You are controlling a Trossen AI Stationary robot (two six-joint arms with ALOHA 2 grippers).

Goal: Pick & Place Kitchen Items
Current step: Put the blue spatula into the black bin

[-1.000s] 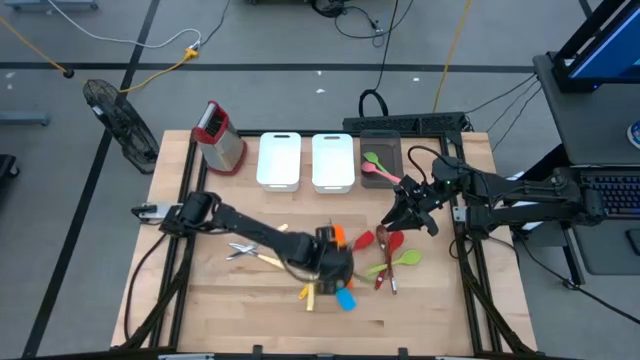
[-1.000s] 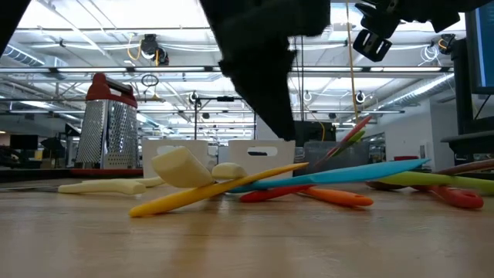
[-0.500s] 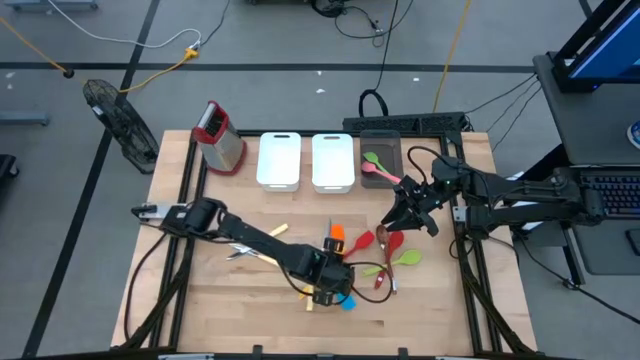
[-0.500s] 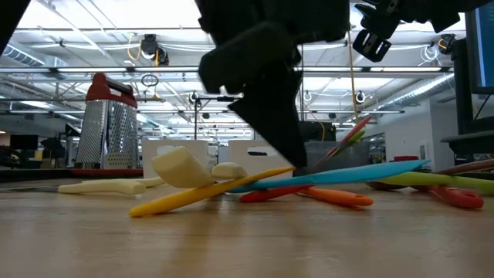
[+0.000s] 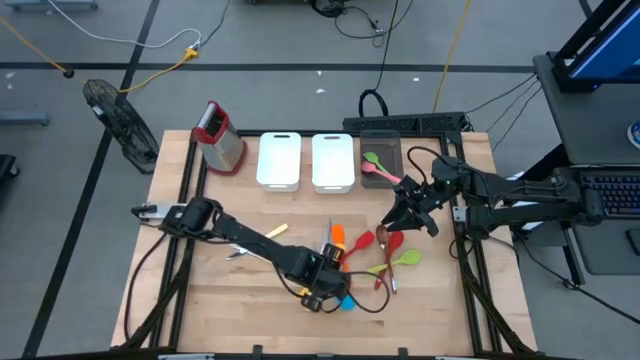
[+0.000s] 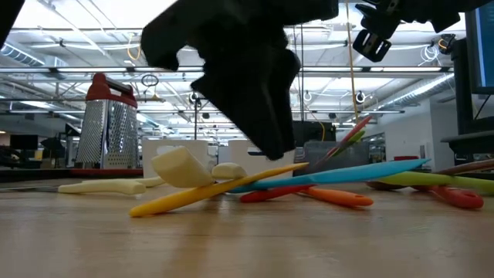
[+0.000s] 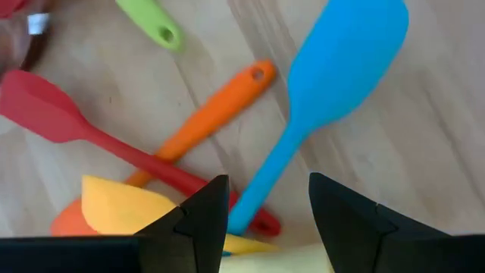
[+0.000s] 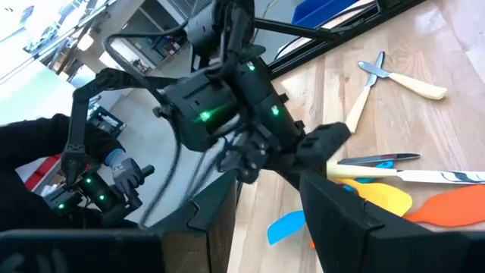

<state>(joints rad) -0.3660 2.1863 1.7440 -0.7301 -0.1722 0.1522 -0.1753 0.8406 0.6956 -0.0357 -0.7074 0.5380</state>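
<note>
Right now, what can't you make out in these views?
- High view: the left gripper covers most of the blue spatula, so the jaws' gap there is unreadable.
- Low view: the left arm blocks part of the white bins.
- Left wrist view: the yellow spatula is cut off by the dark fingers.
- Right wrist view: the right gripper holds nothing visible; the blue spatula is half hidden.

Even bright overhead light, soft short shadows on the pale wooden counter [image 5: 240,300], rows of glaring ceiling strip lamps in the low view, dark left arm there a backlit silhouette, near counter boards slightly soft, wrist views sharp at centre
</note>
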